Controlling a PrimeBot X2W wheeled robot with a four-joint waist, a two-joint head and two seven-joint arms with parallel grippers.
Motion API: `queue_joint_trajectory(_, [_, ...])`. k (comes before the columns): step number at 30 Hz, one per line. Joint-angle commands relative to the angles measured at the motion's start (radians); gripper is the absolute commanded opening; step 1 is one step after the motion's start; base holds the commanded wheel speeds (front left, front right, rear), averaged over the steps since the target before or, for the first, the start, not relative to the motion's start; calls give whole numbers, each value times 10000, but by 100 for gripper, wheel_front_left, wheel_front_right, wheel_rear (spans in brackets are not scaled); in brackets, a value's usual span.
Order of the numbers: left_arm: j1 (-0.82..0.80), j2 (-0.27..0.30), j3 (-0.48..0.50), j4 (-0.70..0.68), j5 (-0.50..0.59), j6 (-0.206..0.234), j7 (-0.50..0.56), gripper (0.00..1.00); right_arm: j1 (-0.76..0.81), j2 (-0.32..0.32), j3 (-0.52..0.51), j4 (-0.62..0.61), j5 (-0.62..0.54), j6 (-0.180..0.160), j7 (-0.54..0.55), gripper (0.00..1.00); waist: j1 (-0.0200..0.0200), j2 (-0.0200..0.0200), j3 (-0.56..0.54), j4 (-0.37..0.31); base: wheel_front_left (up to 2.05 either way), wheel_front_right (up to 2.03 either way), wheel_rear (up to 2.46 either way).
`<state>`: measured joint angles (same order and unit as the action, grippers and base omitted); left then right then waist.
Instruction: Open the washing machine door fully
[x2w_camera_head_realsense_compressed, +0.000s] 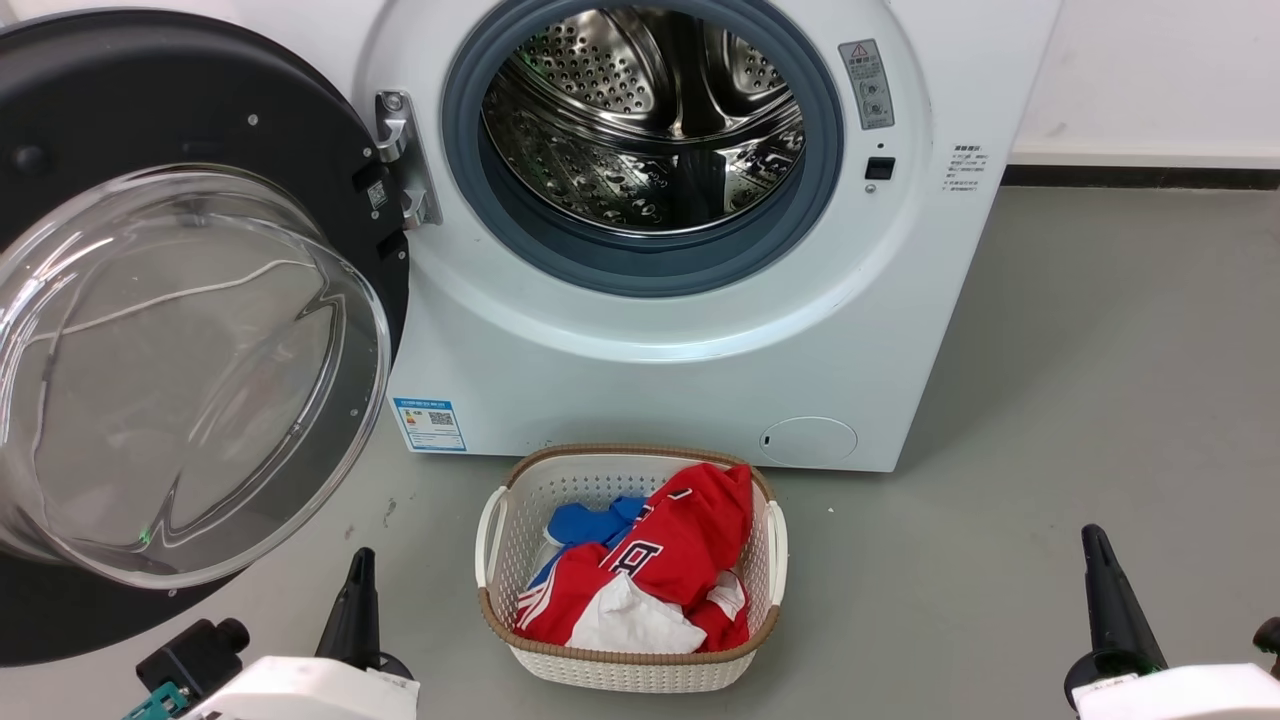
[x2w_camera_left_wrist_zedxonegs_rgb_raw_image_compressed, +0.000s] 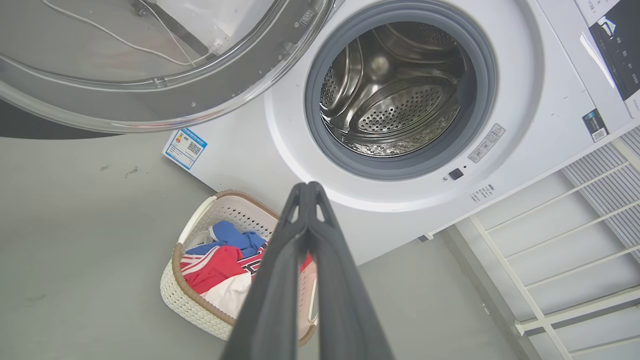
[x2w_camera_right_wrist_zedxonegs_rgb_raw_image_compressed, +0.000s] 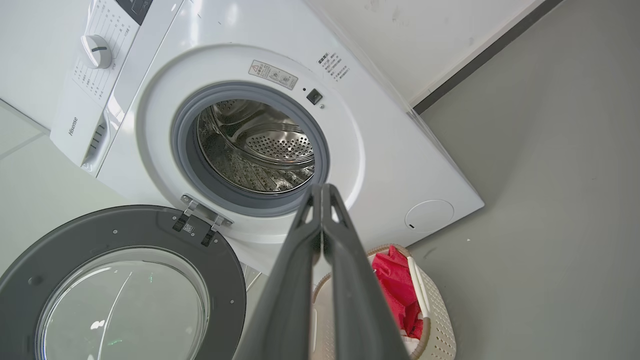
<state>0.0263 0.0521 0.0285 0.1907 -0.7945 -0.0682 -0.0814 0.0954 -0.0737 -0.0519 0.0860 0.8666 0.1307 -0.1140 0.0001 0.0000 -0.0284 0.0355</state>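
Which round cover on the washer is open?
The washing machine door, big black disc swung out to the left; the small white flap sits flush, shut.

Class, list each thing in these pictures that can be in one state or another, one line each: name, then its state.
washing machine door: swung wide open to the robot's left
steel drum: looks empty
round white flap: shut
laundry basket: upright on the floor, holding red, white and blue clothes
left tool: shut, holding nothing
right tool: shut, holding nothing
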Motion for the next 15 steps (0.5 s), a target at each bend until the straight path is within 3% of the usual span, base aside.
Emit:
queue_joint_trajectory(1, [-288,16,50,-87,-259,-61,69,0,-271,-91,4,-44,275,1,37,0,-1,0,3,-3,0,0,0])
queue_joint_trajectory(15, [-549,9,243,56,-2063,-205,504,0,-694,-112,-18,320,2021,1,449,0,-1,0,57,-64,0,0,0])
